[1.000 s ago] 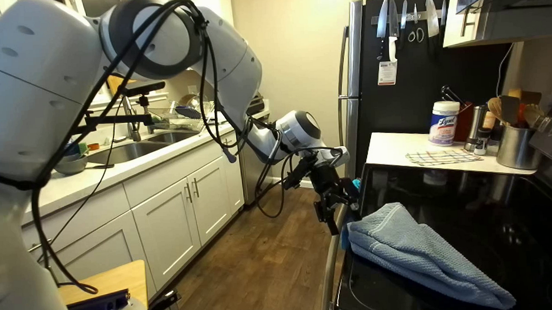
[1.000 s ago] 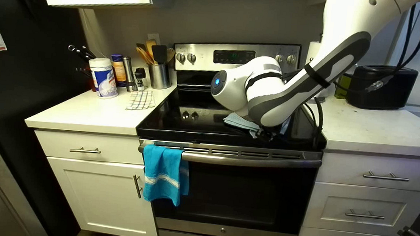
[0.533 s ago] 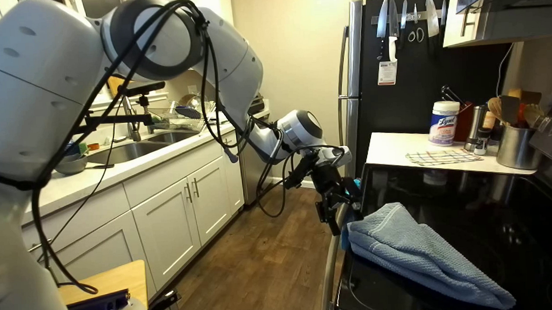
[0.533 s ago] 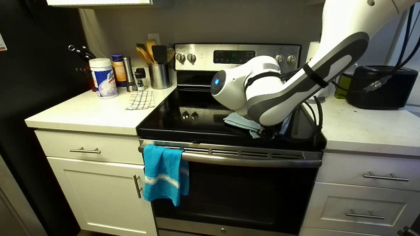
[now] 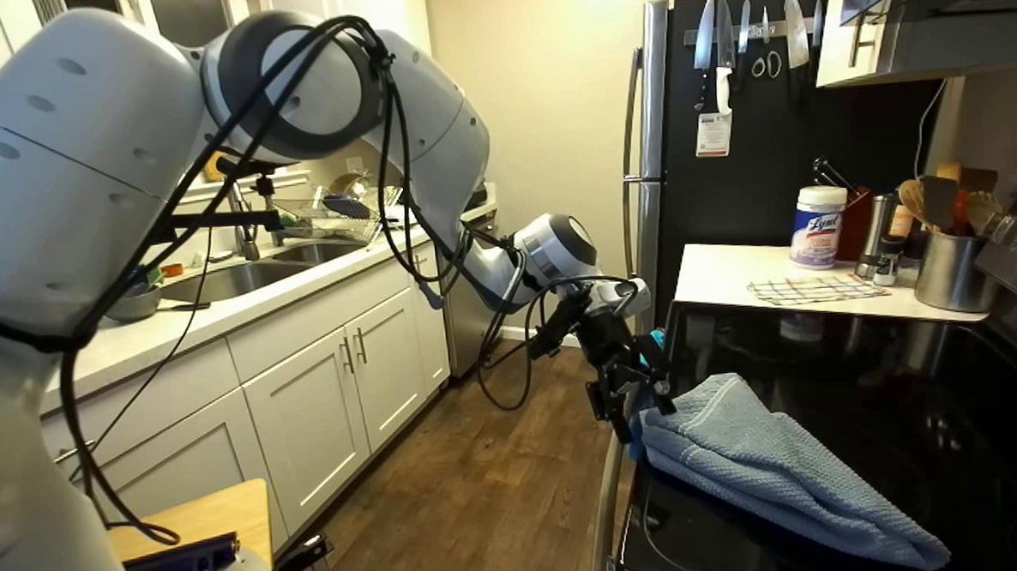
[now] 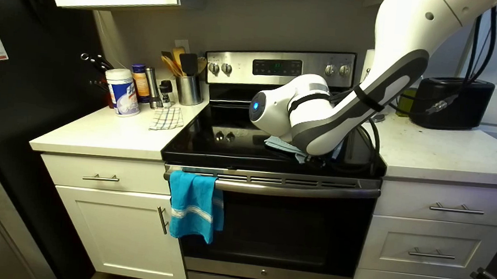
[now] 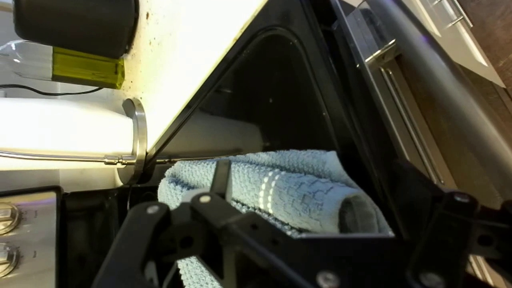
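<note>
A folded light blue towel (image 5: 774, 471) lies on the black stovetop (image 5: 873, 390), its near end close to the front edge. It is partly hidden by the arm in an exterior view (image 6: 282, 144). My gripper (image 5: 646, 418) is open, pointing down, with its fingers spread at the towel's near end. In the wrist view my gripper (image 7: 316, 172) has one finger over the towel and the other past its rolled end, towards the stove's front. The towel (image 7: 300, 196) shows between the fingers. I cannot tell whether the fingers touch it. Nothing is held.
A bright blue towel (image 6: 195, 207) hangs on the oven handle (image 6: 298, 191). A wipes canister (image 5: 817, 227), a checked cloth (image 5: 818, 289) and a utensil holder (image 5: 954, 273) stand on the counter beside the stove. A toaster (image 6: 452, 103) and paper towel roll (image 7: 64, 134) are on the opposite side.
The arm has lowered, and the gripper has moved slightly down and towards the towel's near end. The fingers stay spread. The towel has not visibly moved.
</note>
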Robot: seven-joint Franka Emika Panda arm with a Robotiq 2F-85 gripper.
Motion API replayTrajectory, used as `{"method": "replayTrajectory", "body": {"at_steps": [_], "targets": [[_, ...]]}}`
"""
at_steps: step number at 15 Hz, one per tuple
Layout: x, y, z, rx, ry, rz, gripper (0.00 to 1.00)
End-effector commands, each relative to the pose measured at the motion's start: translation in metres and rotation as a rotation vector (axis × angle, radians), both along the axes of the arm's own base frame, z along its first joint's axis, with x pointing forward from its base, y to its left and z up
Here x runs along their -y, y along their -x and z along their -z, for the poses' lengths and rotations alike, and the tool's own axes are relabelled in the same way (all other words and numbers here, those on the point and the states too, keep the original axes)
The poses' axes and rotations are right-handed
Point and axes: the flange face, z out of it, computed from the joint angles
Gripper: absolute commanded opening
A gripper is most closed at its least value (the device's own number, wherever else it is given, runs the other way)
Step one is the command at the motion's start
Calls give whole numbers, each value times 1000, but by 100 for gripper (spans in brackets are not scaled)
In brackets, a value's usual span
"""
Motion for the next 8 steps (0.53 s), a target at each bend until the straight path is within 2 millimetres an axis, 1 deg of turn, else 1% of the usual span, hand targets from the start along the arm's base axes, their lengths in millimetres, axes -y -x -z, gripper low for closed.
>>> {"method": "replayTrajectory", "body": {"at_steps": [1,5,8], "targets": [[2,-4,-3,19,55,2,100],[5,-9,-7,57,102,-1,100],[5,-11,-5,60,123,-4,100]]}}
